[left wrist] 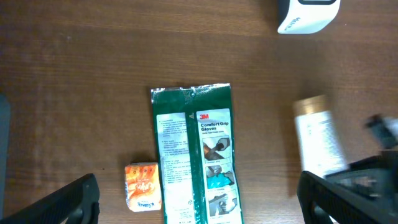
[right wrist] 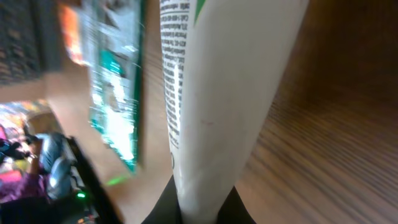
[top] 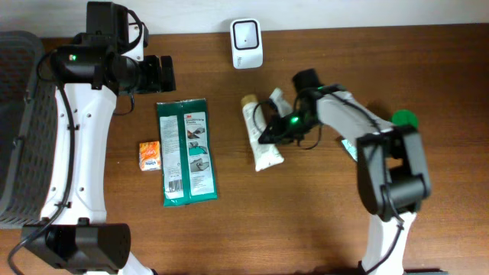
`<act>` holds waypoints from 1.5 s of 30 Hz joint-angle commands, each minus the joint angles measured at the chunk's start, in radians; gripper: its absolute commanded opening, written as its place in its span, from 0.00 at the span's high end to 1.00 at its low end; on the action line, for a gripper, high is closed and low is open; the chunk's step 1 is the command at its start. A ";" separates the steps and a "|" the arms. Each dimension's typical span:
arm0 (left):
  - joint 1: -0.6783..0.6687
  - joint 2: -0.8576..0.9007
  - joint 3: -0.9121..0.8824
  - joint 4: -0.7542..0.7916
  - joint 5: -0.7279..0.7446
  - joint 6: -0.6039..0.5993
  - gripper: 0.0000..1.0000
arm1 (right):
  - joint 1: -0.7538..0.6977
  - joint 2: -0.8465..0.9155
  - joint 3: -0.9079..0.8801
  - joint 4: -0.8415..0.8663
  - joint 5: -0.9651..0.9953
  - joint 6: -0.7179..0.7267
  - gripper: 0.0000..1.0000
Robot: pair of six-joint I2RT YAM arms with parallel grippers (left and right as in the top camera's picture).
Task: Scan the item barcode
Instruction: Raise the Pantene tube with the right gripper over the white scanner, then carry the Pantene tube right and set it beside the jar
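A white tube [top: 262, 141] with black print lies on the brown table, right of centre. My right gripper [top: 271, 131] is shut on it; in the right wrist view the tube [right wrist: 224, 87] fills the middle, with the dark fingers [right wrist: 163, 210] pressed on both sides at its base, where the right gripper [right wrist: 205, 208] holds it. The white scanner [top: 247, 43] stands at the far edge, also seen in the left wrist view [left wrist: 308, 14]. My left gripper [top: 163, 72] hangs wide open and holds nothing at the far left, high over a green glove pack [left wrist: 196, 155], left of the tube [left wrist: 318, 140].
The green glove pack [top: 187, 151] lies left of centre, with a small orange packet [top: 150, 155] beside it. A dark mesh basket [top: 19, 130] fills the left edge. A green round object [top: 403, 118] sits behind the right arm.
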 commanded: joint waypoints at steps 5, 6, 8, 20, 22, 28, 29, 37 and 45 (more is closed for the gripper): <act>-0.003 -0.010 0.014 -0.002 -0.003 0.006 0.01 | -0.131 -0.489 0.037 -0.049 -0.148 -0.051 0.96; -0.003 -0.010 0.014 -0.002 -0.003 0.006 0.01 | -0.140 -0.524 0.037 -0.049 -0.148 -0.050 0.96; -0.003 -0.010 0.014 -0.002 -0.003 0.006 0.01 | -0.152 -0.604 0.037 -0.056 -0.149 -0.046 0.96; -0.003 -0.010 0.014 -0.001 -0.003 0.006 0.01 | -0.182 -0.786 0.072 -0.064 -0.344 0.044 0.96; -0.003 -0.010 0.014 -0.002 -0.003 0.006 0.01 | -0.212 -0.782 0.072 -0.071 -0.391 0.047 0.96; -0.003 -0.010 0.014 -0.002 -0.003 0.006 0.01 | -0.168 -0.699 0.088 -0.086 -0.112 0.156 0.96; -0.003 -0.010 0.014 -0.001 -0.003 0.006 0.01 | -0.147 -0.651 0.119 -0.092 -0.091 0.157 0.96; -0.003 -0.010 0.014 -0.002 -0.003 0.006 0.01 | 0.077 -0.055 0.901 -0.344 0.617 -0.047 0.96; -0.003 -0.010 0.014 -0.002 -0.003 0.006 0.01 | 0.211 0.283 0.906 0.088 1.333 -0.369 0.96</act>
